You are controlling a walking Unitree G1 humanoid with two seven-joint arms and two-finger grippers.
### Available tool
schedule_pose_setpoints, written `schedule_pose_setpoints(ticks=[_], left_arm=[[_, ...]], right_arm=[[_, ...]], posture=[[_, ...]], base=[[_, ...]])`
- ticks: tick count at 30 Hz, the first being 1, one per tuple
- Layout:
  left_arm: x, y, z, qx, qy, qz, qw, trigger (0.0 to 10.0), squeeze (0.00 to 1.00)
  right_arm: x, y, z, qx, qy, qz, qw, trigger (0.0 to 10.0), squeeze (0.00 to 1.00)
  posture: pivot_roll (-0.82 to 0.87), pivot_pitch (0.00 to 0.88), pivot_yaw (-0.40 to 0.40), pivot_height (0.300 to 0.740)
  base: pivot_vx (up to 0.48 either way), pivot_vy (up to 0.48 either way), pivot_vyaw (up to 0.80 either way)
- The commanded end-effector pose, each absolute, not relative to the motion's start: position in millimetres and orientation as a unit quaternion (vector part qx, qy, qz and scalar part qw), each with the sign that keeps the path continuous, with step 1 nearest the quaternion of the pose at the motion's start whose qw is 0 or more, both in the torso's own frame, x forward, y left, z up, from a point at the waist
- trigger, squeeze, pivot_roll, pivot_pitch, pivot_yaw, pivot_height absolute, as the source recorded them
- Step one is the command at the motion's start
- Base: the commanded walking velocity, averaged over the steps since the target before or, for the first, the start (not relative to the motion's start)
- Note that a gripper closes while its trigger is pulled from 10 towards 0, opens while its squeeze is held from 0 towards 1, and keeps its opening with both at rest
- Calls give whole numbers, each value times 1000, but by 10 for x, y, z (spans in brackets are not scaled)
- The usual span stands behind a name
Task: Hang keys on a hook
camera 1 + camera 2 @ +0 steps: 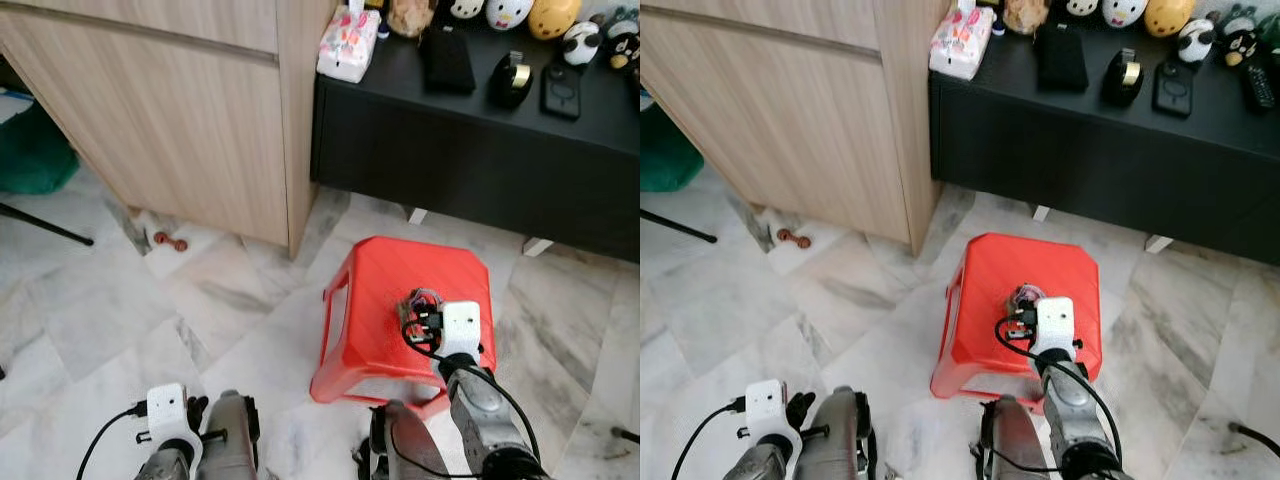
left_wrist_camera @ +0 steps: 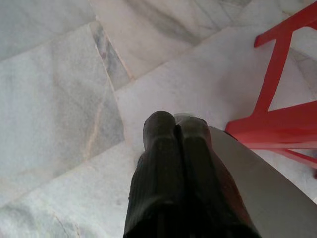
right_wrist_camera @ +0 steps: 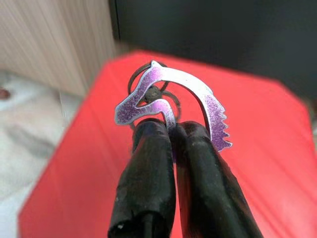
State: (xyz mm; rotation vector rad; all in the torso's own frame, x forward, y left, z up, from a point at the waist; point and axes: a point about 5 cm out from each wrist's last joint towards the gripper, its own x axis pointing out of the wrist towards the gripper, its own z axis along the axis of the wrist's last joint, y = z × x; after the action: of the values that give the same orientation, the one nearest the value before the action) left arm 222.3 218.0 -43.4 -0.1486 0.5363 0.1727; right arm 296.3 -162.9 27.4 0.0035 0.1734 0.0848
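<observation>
Jaws on the right gripper (image 1: 425, 312) are clamped on the keys (image 1: 420, 303), just above the red stool (image 1: 385, 290) near its middle. Left gripper (image 2: 176, 126) hangs low over the marble floor (image 2: 54, 94), jaws pressed together. Right wrist view: a purple horse-head key charm (image 3: 171, 96) (rings behind it) pinched at the fingertips (image 3: 151, 130).

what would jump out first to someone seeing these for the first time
The bright red plastic stool on the pale marble floor draws the eye first, in front of the black low cabinet. Over its seat, the right gripper is shut on a purple horse-shaped metal key charm with wire rings. The left gripper hangs shut beside the stool, low over the floor.
</observation>
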Motion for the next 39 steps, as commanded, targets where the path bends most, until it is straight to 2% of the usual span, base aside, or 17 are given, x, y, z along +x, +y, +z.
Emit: schedule_pose_setpoints(ticks=[1, 9, 13, 27, 39], left_arm=[[2031, 2130, -596, -77, 313, 85, 943, 10000, 0], [2066, 2163, -588, -73, 320, 89, 940, 10000, 0], [2055, 2217, -588, -76, 321, 111, 938, 10000, 0], [2030, 2221, -606, -72, 327, 109, 936, 10000, 0], [2043, 2242, -595, -69, 324, 115, 936, 10000, 0]], right_arm=[[2917, -1668, 246, -9, 86, 34, 996, 10000, 0], [3010, -1769, 427, 20, 38, -10, 999, 10000, 0], [3030, -1766, 452, 21, 31, -14, 999, 10000, 0], [3046, -1768, 460, 21, 31, -22, 999, 10000, 0], [3046, -1741, 439, 16, 37, -19, 999, 10000, 0]], posture=[[142, 138, -72, 633], [132, 88, -54, 633], [140, 86, -56, 658], [142, 83, -53, 740], [133, 74, -53, 740]], base=[[0, 0, 0], [0, 0, 0], [0, 0, 0], [0, 0, 0], [0, 0, 0]])
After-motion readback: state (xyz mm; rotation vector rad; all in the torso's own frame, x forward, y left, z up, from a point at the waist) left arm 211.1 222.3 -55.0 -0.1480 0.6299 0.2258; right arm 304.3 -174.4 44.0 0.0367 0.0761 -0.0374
